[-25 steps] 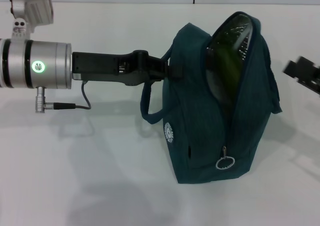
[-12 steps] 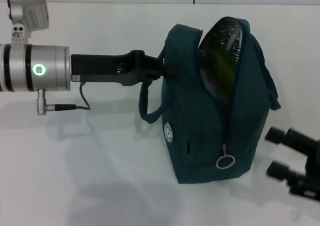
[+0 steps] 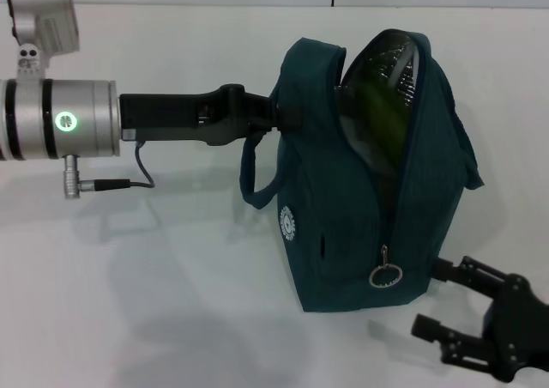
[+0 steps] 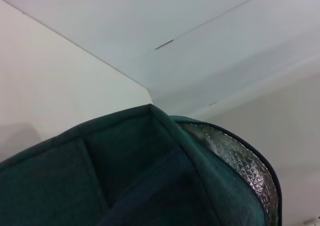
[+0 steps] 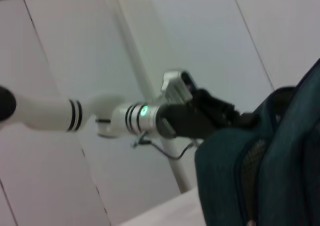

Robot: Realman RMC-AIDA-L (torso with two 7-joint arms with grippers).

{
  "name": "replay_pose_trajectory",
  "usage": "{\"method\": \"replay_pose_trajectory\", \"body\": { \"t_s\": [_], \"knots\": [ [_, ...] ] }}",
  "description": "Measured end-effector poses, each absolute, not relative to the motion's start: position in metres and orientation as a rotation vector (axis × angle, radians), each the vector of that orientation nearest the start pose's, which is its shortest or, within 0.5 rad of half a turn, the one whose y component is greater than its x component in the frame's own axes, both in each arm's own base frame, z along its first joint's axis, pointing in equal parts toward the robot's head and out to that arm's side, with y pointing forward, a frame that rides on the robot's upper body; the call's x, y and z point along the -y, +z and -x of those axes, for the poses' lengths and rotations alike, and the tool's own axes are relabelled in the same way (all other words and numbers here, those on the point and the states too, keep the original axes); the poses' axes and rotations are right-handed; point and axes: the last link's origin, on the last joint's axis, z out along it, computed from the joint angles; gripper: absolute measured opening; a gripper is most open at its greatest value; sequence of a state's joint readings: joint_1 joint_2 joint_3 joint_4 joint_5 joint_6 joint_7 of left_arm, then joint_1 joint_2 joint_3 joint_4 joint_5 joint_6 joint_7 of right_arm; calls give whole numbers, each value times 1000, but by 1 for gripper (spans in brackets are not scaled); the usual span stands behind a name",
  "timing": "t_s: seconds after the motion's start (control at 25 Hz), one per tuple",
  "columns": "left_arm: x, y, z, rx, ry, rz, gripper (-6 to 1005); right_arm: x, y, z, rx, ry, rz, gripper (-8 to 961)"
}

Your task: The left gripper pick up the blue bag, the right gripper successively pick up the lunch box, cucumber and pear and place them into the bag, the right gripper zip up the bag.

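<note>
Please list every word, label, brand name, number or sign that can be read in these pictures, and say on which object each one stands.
No text can be read.
Small white round logo on the dark teal-green fabric bag: too small and angled to read.
Green glowing ring symbol on the silver cylindrical wrist of the left arm: a light, no letters.
Nothing printed shows on the black two-fingered right hand or on the metal ring zip pull.

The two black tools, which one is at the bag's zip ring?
The right tool, low beside the zip ring, fingers spread. The left tool grips the blue bag up top.
</note>
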State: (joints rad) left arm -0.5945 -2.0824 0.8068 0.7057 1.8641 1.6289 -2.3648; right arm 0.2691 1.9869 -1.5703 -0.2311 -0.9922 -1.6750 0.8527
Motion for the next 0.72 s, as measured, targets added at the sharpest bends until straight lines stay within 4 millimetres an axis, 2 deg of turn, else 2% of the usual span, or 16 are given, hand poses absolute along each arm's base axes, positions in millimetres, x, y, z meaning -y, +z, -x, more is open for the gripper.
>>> {"method": "replay_pose_trajectory", "body": {
  "t_s": [0.2, 0.72],
  "knots": [
    [-343, -1, 209, 1842, -942, 2533, 68, -214, -55, -293, -546, 1103, 2660, 794],
    [-343, -1, 209, 1843, -942, 2532, 69, -228, -69, -281, -494, 1045, 2748, 792]
  ]
}}
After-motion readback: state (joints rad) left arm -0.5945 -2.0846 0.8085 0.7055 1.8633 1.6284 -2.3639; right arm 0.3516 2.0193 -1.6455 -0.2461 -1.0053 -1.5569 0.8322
